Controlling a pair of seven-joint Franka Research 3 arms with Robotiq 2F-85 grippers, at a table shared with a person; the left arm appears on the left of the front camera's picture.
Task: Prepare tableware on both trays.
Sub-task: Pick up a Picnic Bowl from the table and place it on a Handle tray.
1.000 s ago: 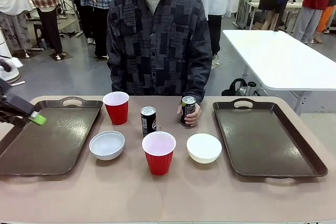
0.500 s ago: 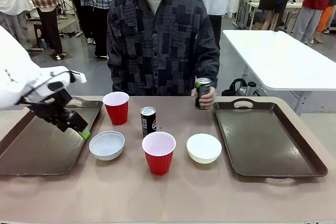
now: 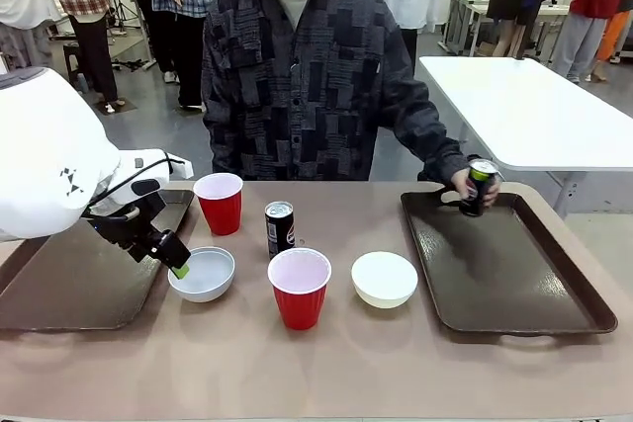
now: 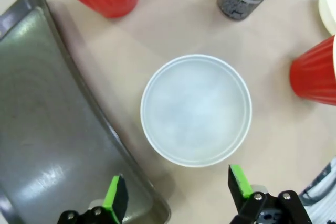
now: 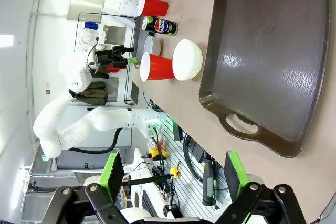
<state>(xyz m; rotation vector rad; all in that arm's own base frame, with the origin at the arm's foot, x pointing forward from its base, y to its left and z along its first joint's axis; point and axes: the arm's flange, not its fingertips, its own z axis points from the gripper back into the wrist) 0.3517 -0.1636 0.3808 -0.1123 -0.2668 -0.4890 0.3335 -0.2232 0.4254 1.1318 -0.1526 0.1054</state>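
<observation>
Left wrist view: left tool (image 4: 176, 182), spread, hovers over white bowl (image 4: 196, 109); right tool (image 5: 172, 174) spread.

The white left arm (image 3: 49, 160) extends from the left side of the front view. Its bulky rounded link sits close to the camera, and the forearm bends forward and down toward the middle. The black wrist (image 3: 124, 229) slants downward. It ends in the black two-finger left gripper (image 3: 176, 264), whose tips point down and toward picture right, low above the surface. In the left wrist view its green-padded fingers (image 4: 115, 199) stand wide apart with nothing clamped between them. The right gripper (image 5: 172, 174), black with green pads, also has its jaws spread wide and holds nothing. Its wrist is rolled, so the scene lies sideways in that view.
</observation>
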